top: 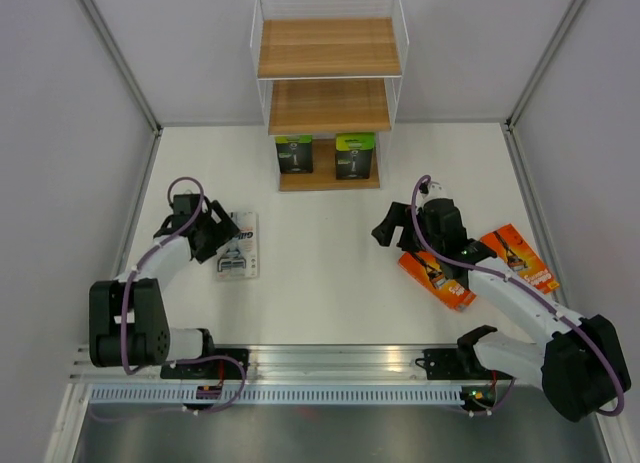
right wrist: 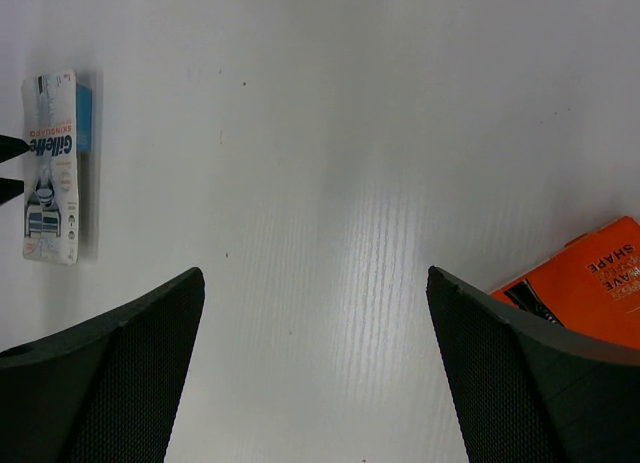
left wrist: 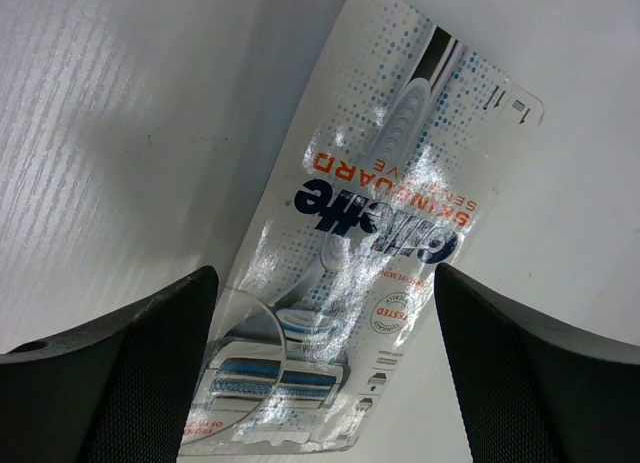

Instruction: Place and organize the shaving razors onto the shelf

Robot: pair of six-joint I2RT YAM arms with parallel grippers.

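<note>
The shelf [top: 329,81] stands at the back centre, with two black, lime-topped razor packs [top: 294,153] [top: 354,155] upright on its bottom board. A clear-and-light-blue blister pack [top: 238,246] [left wrist: 370,233] lies flat on the table at the left. My left gripper [top: 226,239] [left wrist: 322,275] is low over its near end, open, one finger on each side of it. Two orange packs [top: 436,279] [top: 520,258] lie flat at the right. My right gripper [top: 394,228] [right wrist: 314,275] hangs open over bare table just left of the nearer orange pack [right wrist: 585,283], holding nothing.
The shelf's top and middle boards [top: 329,105] carry nothing. White walls close the table on the left, right and back. In the right wrist view the blister pack [right wrist: 52,168] lies far off to the left.
</note>
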